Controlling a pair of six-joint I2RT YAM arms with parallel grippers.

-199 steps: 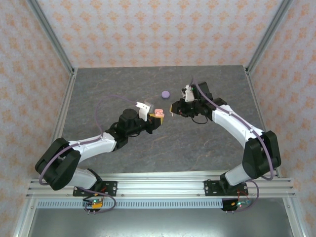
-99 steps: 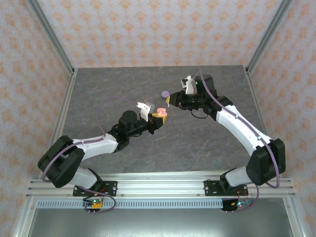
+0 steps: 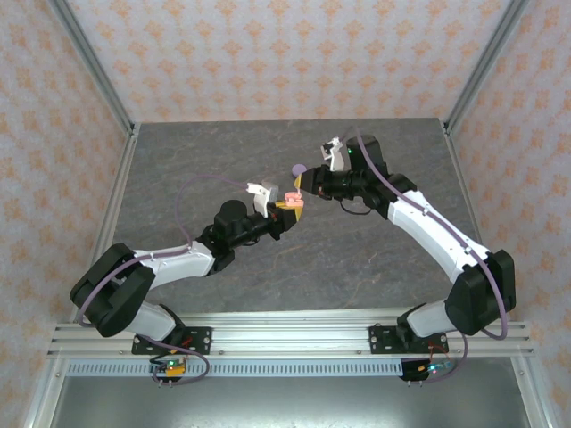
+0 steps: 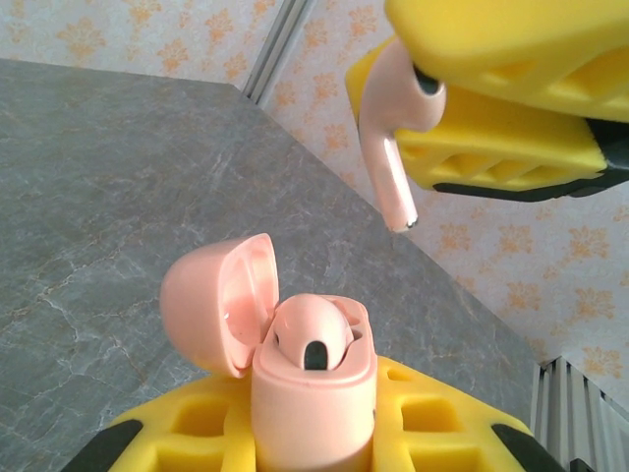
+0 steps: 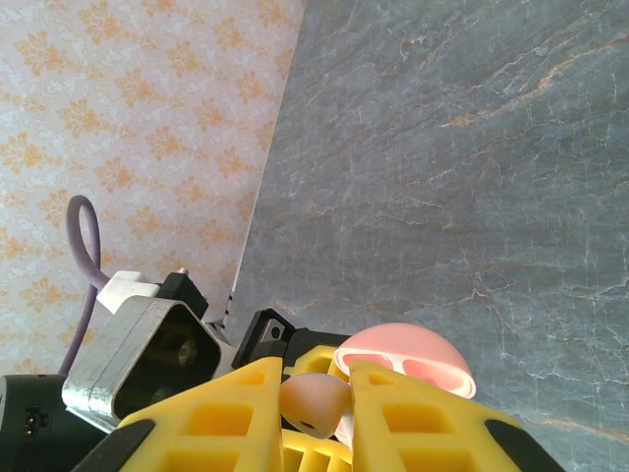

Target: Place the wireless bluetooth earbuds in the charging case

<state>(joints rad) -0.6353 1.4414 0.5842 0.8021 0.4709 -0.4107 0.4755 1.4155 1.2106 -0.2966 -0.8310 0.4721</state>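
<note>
My left gripper [image 3: 289, 204] is shut on a pale pink charging case [image 4: 313, 393], held upright with its lid [image 4: 211, 305] swung open to the left. One pink earbud [image 4: 307, 332] sits in a socket of the case. Just above it my right gripper [image 3: 303, 181] is shut on a second pink earbud [image 4: 390, 128], whose stem points down toward the case, with a small gap between them. In the right wrist view that earbud [image 5: 313, 398] is pinched between the yellow fingers [image 5: 226, 418], and the open case lid [image 5: 403, 356] lies just beyond them.
A round lilac case [image 3: 298, 169] lies on the grey table [image 3: 205, 152] right behind the two grippers, partly covered by the right one. Metal frame posts and patterned walls bound the table on three sides.
My right gripper has carried the pink earbud left and away from me until it hangs over the case. The left gripper has lifted the case slightly toward it.
</note>
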